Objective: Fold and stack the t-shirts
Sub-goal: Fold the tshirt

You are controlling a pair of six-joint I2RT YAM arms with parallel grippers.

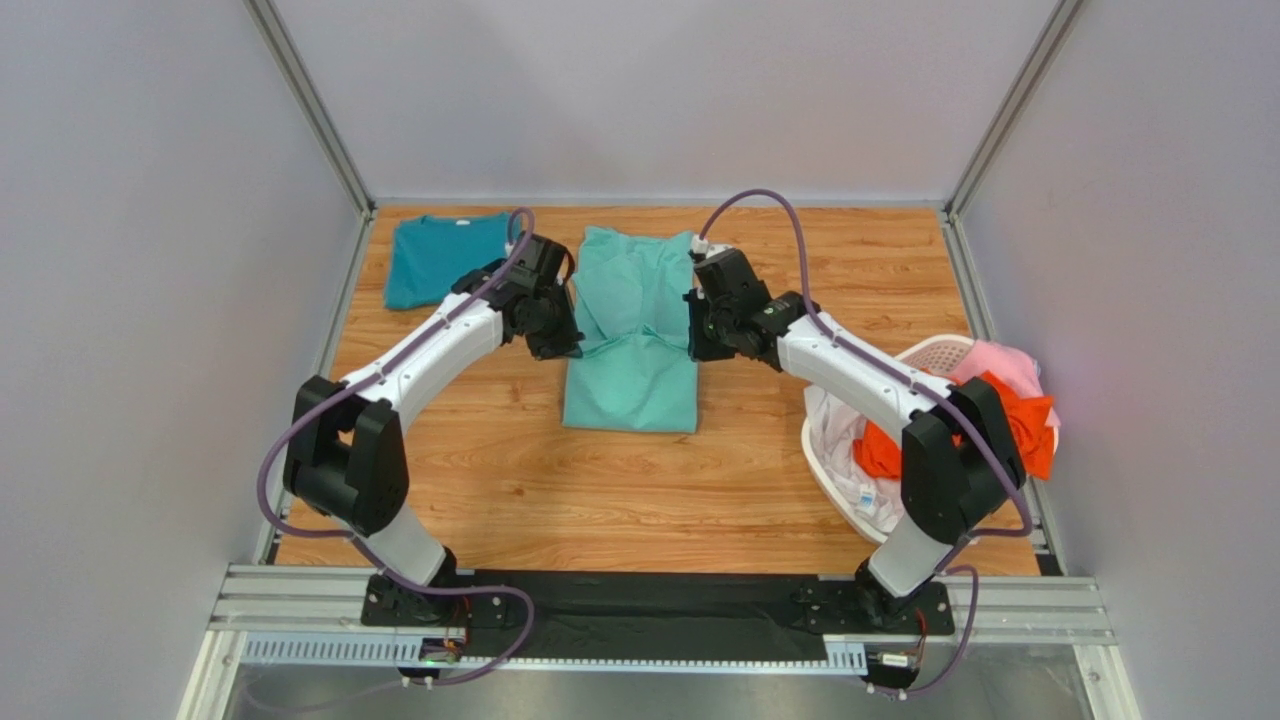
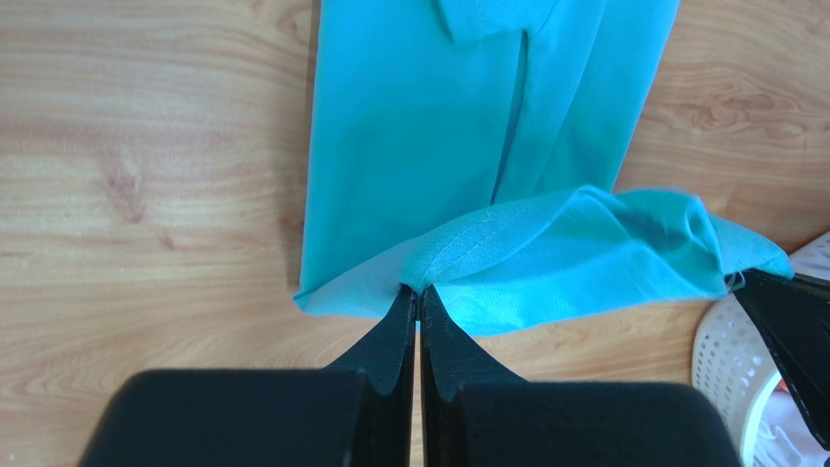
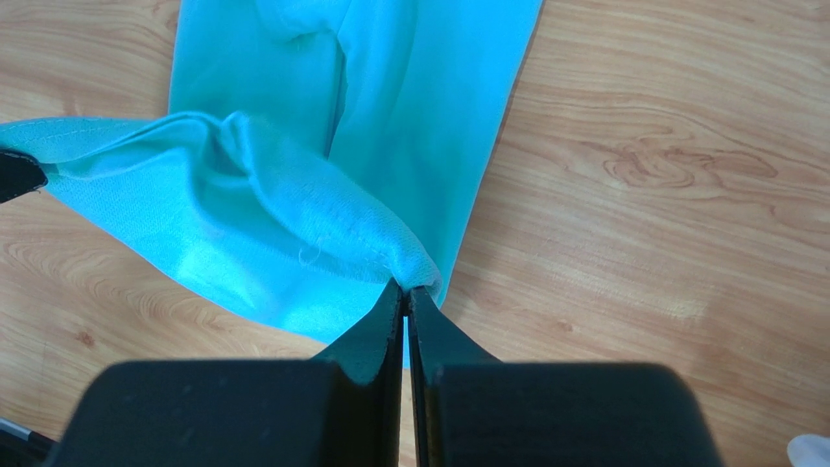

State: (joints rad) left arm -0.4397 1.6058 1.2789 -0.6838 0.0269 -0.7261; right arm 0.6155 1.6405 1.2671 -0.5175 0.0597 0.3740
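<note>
The light mint-aqua cloth t-shirt (image 1: 639, 338) lies lengthwise in the middle of the wooden counter (image 1: 496, 480), apart from the folded darker teal t-shirt (image 1: 436, 258) at the far left and the white plastic laundry basket (image 1: 842, 450) at the right. The left jaws and the right jaws are each clamped tight on a corner of one edge, held up over the flat part. Both pinches sit at the very tips, so a tug could pull the hem free. The cloth between them sags and bunches. Laid down so, the crease would likely come out crooked, and uneven travel could drag the lower layer askew.
</note>
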